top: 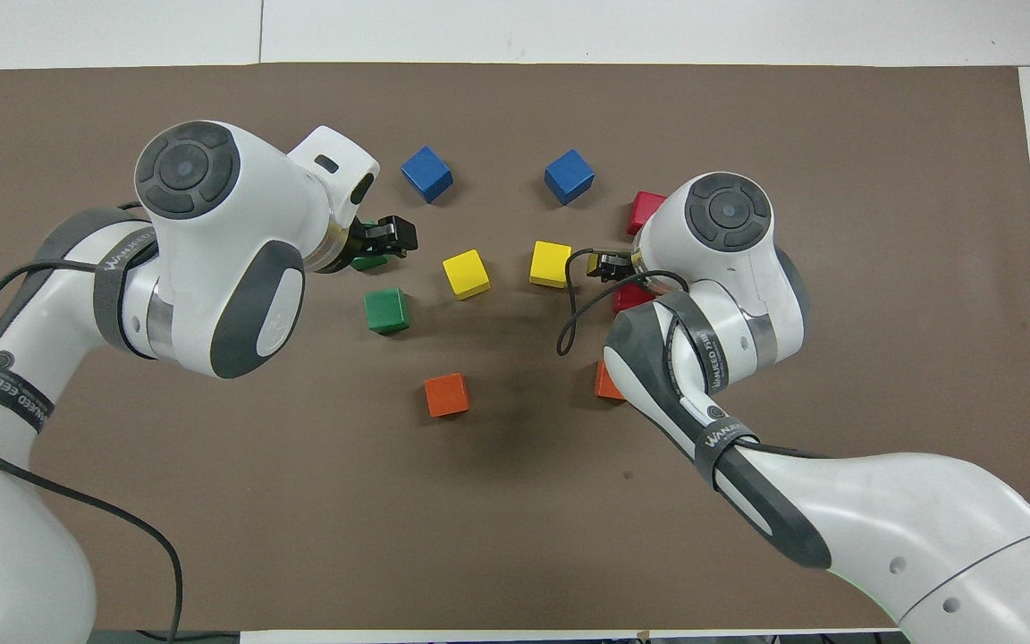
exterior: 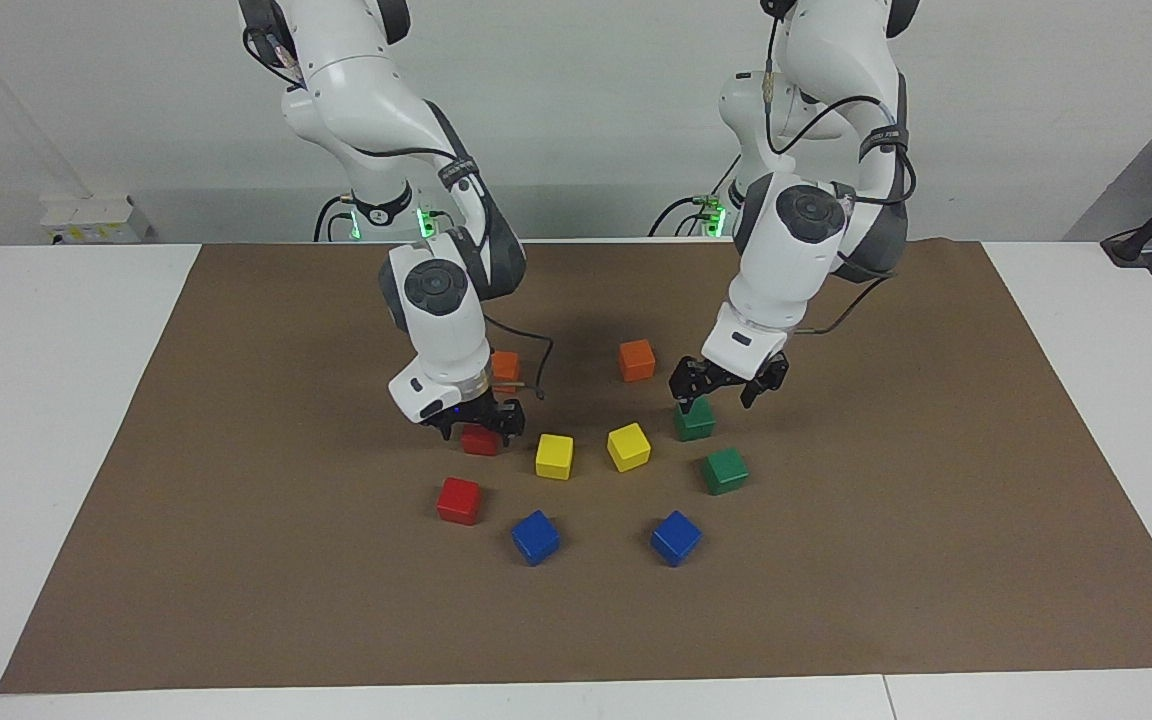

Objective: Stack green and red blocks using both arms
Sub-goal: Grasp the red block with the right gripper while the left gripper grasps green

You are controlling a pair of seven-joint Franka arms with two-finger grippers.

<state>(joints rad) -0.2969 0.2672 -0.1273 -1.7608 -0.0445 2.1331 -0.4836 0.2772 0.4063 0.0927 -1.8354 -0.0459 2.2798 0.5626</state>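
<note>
You have no stack yet: all 4 task cubes sit singly on the brown mat point(exterior: 236, 560) that covers the white desk point(exterior: 56, 400). Your right arm's black two-finger claw point(exterior: 476, 425) is low over the small matte red cube nearer the robots point(exterior: 481, 440), fingers spread to either side of its top, with no grip made as far as the facing view shows. The second bright red cube point(exterior: 459, 500) lies just beside it, farther from the robots, untouched. Your left arm's black claw point(exterior: 716, 385) is also spread and hangs well above the dark green cube nearer the robots point(exterior: 695, 420), not yet down around it; the other dark green cube point(exterior: 725, 470) rests close by, farther out. Between the 2 pairs you can see 2 yellow cubes point(exterior: 554, 456), with 2 blue cubes point(exterior: 535, 537) farther from the robots and 2 orange cubes point(exterior: 637, 360) nearer to them; none of these belongs to the job. By my reading, both grasps, both lifts and both placements are left to do.
</note>
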